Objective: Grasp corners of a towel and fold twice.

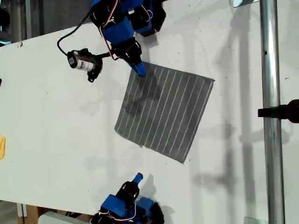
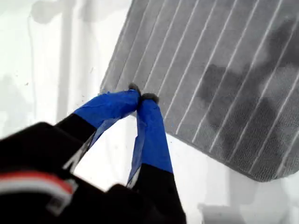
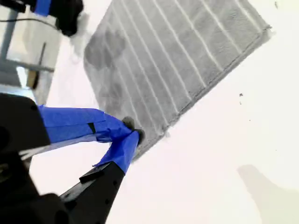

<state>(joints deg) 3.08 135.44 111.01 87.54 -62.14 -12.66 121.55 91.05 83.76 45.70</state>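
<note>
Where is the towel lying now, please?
The towel lies flat and unfolded on the white table, near the middle of the exterior view, between the two arms and left of the metal pole.

The exterior view's top edge is cutting off one arm's base (image 1: 126,14); its bottom edge is cropping the other arm (image 1: 126,207). Blue fingers (image 1: 139,69) are hiding one towel (image 1: 163,112) corner.

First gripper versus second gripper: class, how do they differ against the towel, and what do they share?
My first gripper sits at a towel corner near the exterior view's top; my second gripper is near its bottom. My first gripper's tips meet the cloth; my second gripper, in the exterior view, stands over bare table, clear of the towel. Both are blue with jaws closed.
</note>
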